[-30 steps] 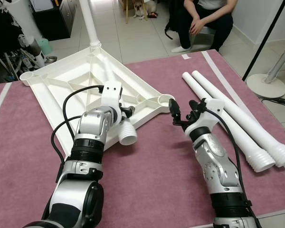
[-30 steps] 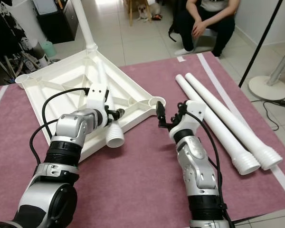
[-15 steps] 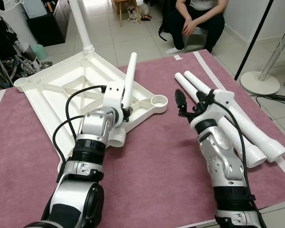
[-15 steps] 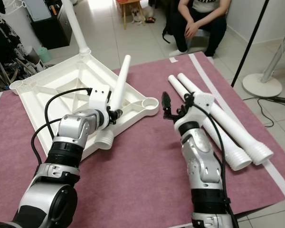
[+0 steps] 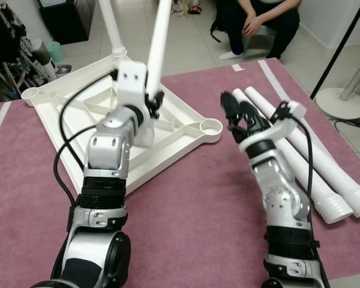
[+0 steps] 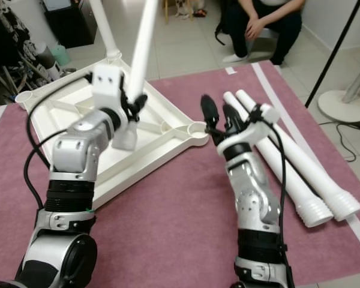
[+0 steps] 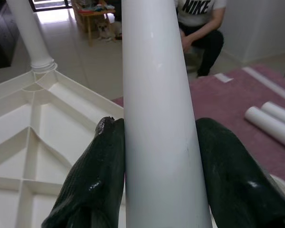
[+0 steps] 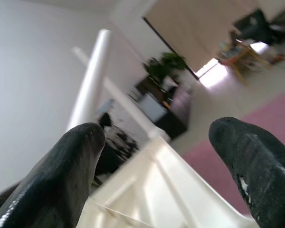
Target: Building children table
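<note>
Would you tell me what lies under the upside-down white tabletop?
The tabletop rests on the maroon mat, with its far corner over the tiled floor. Whatever lies beneath its middle is covered.

held leg (image 5: pixel 159 42) top cut off, person (image 5: pixel 261 21) cropped

"NIKE", seemingly, on person's shirt (image 7: pixel 195 7)

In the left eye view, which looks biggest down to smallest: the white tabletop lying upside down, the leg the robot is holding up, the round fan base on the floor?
1. Tabletop, by far the widest.
2. Held leg, shut in the left gripper; its top leaves the picture, so its full length is unsure.
3. Fan base, though it sits farther away.
</note>
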### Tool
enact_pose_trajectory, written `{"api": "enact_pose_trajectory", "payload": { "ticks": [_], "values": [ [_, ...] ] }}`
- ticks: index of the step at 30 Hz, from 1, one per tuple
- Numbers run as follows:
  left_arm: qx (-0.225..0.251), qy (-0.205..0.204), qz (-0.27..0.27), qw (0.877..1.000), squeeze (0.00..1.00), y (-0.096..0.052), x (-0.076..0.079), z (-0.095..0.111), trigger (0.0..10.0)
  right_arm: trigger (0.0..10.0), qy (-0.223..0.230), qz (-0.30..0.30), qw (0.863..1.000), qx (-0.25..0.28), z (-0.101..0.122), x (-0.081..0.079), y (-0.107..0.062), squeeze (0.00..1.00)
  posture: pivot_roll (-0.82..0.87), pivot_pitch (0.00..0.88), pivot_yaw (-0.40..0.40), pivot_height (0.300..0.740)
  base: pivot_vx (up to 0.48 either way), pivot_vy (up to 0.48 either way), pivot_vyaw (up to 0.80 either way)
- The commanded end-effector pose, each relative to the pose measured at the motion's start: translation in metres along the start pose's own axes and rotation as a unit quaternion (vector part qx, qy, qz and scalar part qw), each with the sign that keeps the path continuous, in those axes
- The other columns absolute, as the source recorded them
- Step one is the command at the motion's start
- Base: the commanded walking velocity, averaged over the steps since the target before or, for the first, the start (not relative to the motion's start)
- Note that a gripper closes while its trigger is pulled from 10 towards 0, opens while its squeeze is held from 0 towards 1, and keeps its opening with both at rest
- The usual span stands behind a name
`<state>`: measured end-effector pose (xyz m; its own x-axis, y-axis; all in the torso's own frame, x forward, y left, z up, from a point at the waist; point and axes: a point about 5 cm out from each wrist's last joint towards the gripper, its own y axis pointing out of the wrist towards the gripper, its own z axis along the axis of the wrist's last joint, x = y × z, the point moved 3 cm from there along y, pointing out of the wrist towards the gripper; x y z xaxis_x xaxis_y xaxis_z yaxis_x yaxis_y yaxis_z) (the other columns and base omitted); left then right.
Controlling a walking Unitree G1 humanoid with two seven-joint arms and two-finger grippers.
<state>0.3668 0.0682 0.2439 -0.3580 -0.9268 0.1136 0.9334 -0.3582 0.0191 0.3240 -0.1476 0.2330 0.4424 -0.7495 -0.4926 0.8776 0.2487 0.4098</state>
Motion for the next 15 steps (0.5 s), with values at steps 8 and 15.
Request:
{"api": "enact_pose_trajectory", "payload": {
  "ticks": [8, 15],
  "values": [
    [0.072, -0.039, -0.233, 0.969, 0.00, -0.030, 0.061, 0.008, 10.0, 10.0, 0.074, 0.184, 0.980, -0.003, 0.028, -0.058, 0.016, 0.00, -0.05, 0.000, 0.113, 0.740, 0.000, 0.000, 0.00],
    [0.106, -0.038, -0.301, 0.947, 0.00, -0.045, 0.075, 0.015, 10.0, 10.0, 0.099, 0.191, 0.976, -0.027, 0.031, -0.056, 0.028, 0.00, -0.05, 0.000, 0.103, 0.740, 0.000, 0.000, 0.00]
  ]
}}
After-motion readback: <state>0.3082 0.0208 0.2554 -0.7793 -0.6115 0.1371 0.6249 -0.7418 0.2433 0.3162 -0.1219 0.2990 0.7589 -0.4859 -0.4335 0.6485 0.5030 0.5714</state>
